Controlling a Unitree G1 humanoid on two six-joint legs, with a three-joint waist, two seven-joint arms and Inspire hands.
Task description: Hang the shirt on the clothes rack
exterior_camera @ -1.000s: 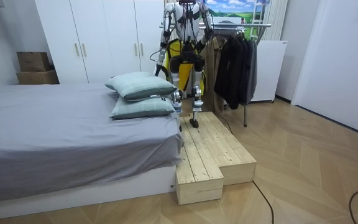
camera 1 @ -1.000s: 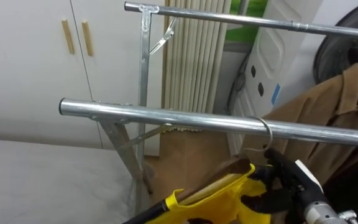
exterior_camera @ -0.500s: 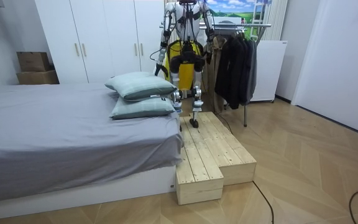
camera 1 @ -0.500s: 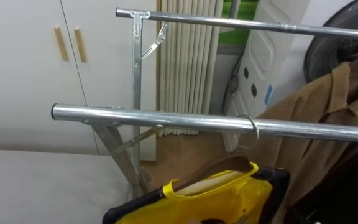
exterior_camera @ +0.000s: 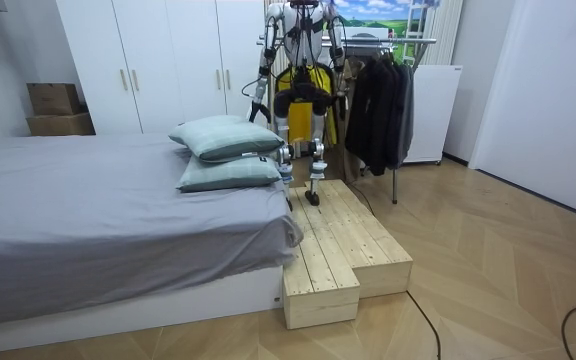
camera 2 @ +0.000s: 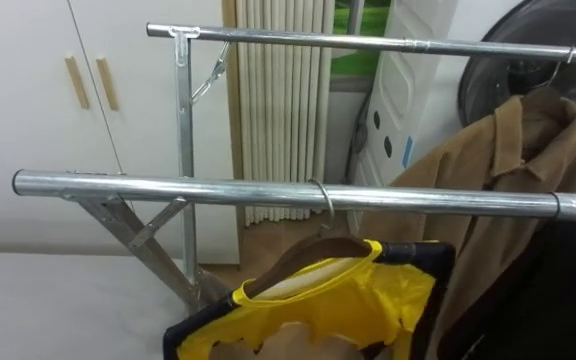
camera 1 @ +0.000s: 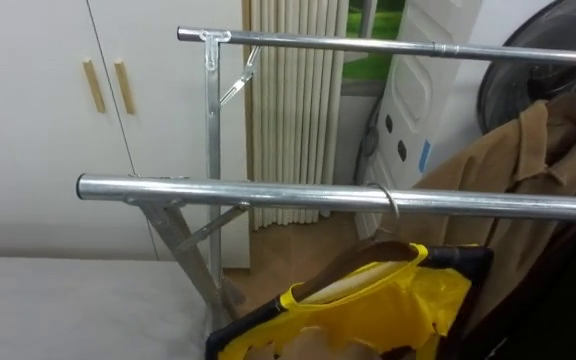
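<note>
Step, as judged: hanging complete, release stage. One yellow garment [camera 1: 368,310] on one wooden hanger [camera 1: 349,262], hook over the near rail [camera 1: 228,190], well away from its left end. Rails: two, with the far rail [camera 1: 368,45]. Brown coat [camera 1: 508,180]: one. Robot hand state: could not be told. Next move called for withdrawing without jogging the hook

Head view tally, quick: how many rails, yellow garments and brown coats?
Metal rails: 2
Yellow garments: 1
Brown coats: 1
Total: 4
</note>
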